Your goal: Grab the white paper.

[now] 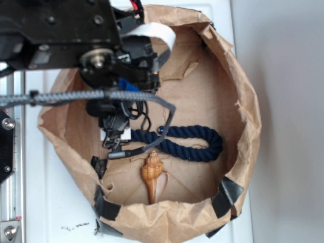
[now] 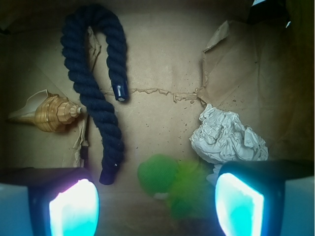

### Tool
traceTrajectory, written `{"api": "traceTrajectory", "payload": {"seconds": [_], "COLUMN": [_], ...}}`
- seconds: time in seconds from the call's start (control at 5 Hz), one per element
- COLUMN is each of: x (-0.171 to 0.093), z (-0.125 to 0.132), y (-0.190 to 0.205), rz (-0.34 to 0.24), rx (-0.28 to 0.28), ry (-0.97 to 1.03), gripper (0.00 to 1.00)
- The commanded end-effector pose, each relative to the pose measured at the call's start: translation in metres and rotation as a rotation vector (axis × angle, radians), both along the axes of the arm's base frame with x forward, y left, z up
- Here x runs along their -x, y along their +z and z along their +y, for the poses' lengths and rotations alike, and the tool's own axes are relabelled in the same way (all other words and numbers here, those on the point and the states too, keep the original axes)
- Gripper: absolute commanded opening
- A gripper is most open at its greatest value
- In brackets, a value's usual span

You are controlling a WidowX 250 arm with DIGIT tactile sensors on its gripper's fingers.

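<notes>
Gripper: nearest the wrist camera; its two glowing pads sit at the lower left and lower right of that view, spread wide apart, with nothing clamped between them.
Between the pads: a green plush toy, blurred, lies in the gap, nearer the right pad; contact with either pad cannot be told.
White paper: a crumpled, off-white wad lying on the brown paper liner, just above the right pad and just right of the green toy; it lies outside the gap, and its lower edge runs behind the right pad's housing.
Navy rope: a thick, twisted cord bent into a hook shape, left of centre, well apart from the paper.
Conch shell: golden brown, at the far left, just beside the rope.
Exterior view: the black arm hangs over the left half of the paper-lined basin; rope and shell show, while the wad and toy are hidden beneath the arm.
</notes>
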State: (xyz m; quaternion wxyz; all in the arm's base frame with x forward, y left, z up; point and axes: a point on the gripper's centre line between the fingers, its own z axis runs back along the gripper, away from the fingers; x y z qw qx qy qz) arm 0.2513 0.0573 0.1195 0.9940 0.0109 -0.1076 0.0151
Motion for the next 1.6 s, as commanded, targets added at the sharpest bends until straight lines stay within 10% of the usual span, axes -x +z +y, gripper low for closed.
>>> {"api": "traceTrajectory", "payload": {"seconds": [0.0, 1.4], "x": [-0.004, -0.025], "z": [0.000, 0.029], "y": [0.012, -0.009], "rz": [-0.032, -0.021], "rx": [-0.011, -0.023], "ry": [-0.005, -0.038], "gripper": [1.00, 1.00]}}
